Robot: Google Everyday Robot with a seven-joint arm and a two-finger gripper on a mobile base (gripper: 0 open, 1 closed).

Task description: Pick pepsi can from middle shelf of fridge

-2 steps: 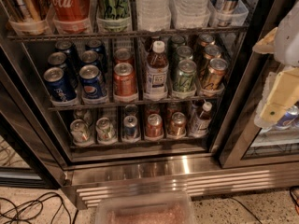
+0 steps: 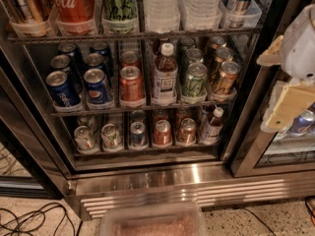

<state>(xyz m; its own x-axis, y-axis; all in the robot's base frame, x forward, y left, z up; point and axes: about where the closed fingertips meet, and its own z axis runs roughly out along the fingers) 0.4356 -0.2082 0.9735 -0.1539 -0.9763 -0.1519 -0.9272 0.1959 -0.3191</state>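
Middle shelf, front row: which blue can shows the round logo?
The pepsi can second from left, beside the orange-red can; the leftmost blue can shows only lettering. The gripper hangs at the right edge.

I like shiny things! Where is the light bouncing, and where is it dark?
Camera view: the strongest glare is on the ribbed steel base panel of the fridge; little glints sit on can tops, like a front pepsi can on the middle shelf; that shelf's back rows fall into shadow; the hand, at the right edge, looks pale and brightly lit.
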